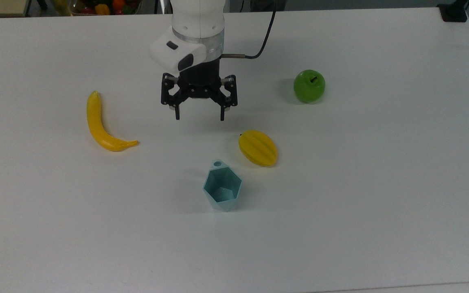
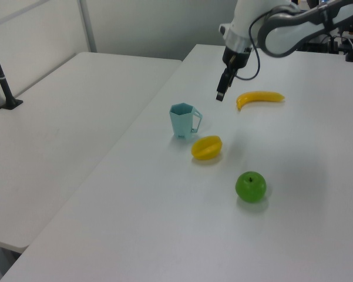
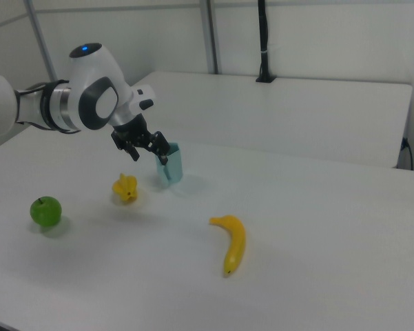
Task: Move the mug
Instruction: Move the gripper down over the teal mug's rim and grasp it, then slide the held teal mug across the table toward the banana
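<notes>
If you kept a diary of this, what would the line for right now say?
phase: approach | gripper: open, above table, holding nothing | mug: upright, untouched, beside yellow fruit

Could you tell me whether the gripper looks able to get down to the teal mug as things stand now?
Probably yes: the gripper hangs open above bare table, and the upright mug stands apart from the yellow fruit.

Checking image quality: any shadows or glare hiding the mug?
Top view: the mug is evenly lit with a faint shadow, no glare. Left view: it stands clear. Right view: the gripper overlaps its rim.
</notes>
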`<state>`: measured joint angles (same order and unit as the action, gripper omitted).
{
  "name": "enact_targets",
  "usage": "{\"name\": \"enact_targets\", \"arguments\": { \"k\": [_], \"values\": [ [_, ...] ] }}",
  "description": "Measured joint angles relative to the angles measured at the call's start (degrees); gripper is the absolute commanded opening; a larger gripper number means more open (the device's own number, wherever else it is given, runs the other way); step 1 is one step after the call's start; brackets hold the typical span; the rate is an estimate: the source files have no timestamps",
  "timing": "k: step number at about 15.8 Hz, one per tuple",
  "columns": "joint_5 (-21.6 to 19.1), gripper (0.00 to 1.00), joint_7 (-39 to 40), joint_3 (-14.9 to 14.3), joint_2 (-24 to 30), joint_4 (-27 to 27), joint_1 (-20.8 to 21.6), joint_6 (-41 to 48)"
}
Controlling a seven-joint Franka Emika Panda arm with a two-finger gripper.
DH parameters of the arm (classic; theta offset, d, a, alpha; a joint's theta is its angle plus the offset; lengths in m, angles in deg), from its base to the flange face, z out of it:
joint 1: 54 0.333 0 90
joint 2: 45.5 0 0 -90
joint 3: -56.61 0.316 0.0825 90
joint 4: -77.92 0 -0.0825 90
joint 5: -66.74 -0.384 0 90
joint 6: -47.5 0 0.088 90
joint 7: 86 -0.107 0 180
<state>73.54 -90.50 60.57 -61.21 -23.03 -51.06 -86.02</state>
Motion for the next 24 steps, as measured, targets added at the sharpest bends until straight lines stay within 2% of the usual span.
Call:
{"name": "enact_targets", "arguments": {
  "k": [3,4,9,14,21,24],
  "values": [
    [0.0,1.0,5.1,0.0,-2.7,0.29,0.1,-3.67],
    [0.0,0.96,5.67,0.0,-3.83,0.84,0.14,-5.23],
    [0.0,0.92,3.99,0.0,-10.64,5.55,0.38,-6.76],
    [0.0,0.81,0.25,0.05,-13.69,7.07,1.67,-12.17],
    [0.88,0.51,-2.9,0.05,-15.36,7.13,3.03,-13.77],
    [0.92,0.49,-3.52,0.03,-15.41,7.13,3.11,-13.77]
  ]
}}
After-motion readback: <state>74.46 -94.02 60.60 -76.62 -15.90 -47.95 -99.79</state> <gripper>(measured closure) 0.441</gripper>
